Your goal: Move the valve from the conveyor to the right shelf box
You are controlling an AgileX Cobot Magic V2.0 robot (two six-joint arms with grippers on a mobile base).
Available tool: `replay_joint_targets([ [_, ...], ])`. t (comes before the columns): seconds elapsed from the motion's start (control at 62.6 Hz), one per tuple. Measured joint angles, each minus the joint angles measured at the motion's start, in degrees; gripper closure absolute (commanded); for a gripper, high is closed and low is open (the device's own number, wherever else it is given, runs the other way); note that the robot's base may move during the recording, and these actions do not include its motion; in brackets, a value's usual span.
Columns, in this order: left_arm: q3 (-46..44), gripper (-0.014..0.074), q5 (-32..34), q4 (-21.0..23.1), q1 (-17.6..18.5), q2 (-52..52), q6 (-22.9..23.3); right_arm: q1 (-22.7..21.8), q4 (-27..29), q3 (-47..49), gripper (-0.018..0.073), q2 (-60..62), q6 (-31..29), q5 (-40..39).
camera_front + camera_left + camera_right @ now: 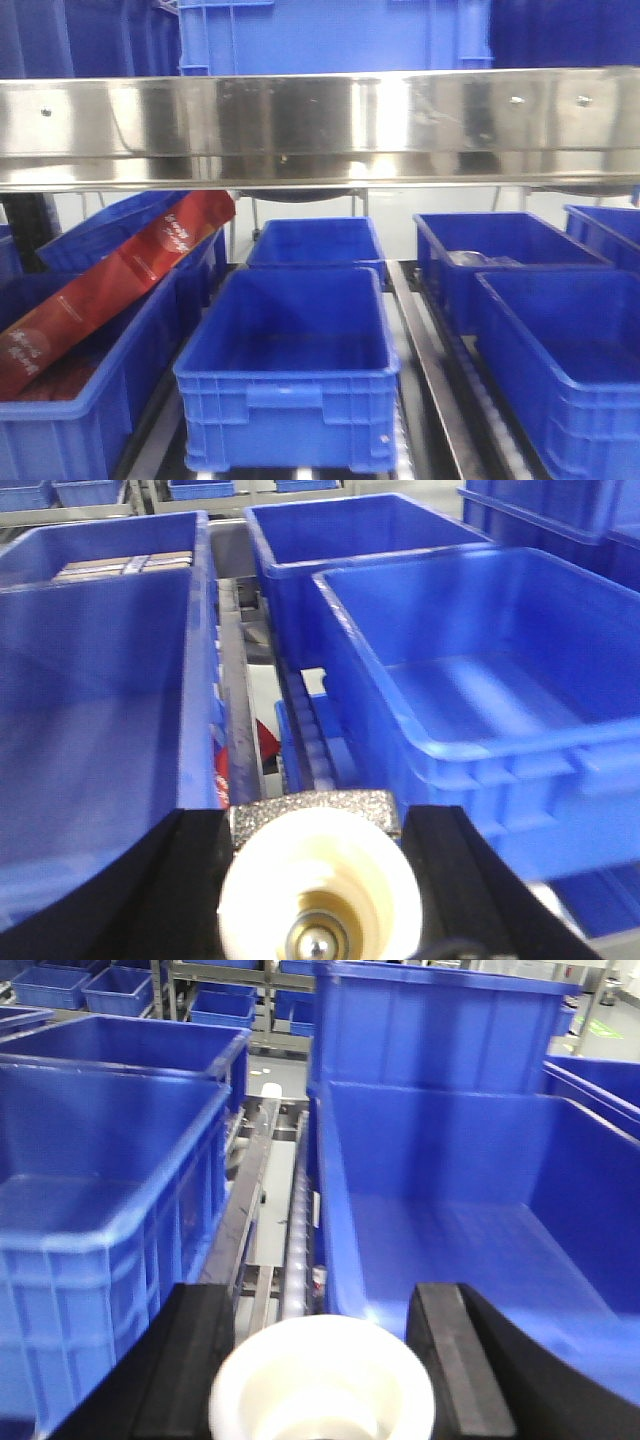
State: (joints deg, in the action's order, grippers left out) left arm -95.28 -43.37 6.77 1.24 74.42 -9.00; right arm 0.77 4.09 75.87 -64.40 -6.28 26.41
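Note:
In the left wrist view my left gripper [315,812] is shut on a valve [320,880]. Its white end cap faces the camera and its silvery body spans the gap between the black fingers [195,860]. It hangs over the gap between two blue boxes, with a blue box [480,680] ahead on the right. In the right wrist view my right gripper [320,1300] has a white valve cap [320,1380] between its black fingers [200,1330], in front of a large blue box [450,1220]. The conveyor is out of view. Neither gripper shows in the front view.
Rows of blue boxes [290,350] stand on roller shelf tracks under a steel rail [320,120]. A red package [110,280] leans in the left box. Another blue box [100,1180] stands left of the right gripper, and metal tracks [265,1210] run between boxes.

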Motion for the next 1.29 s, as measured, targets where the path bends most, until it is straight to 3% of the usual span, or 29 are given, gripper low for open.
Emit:
replay_joint_targets([
  [1.293, 0.0, 0.0708, 0.0, 0.0, 0.0, 0.0, 0.0, 0.0, 0.0, 0.0, 0.0721, 0.0, 0.0, 0.0],
])
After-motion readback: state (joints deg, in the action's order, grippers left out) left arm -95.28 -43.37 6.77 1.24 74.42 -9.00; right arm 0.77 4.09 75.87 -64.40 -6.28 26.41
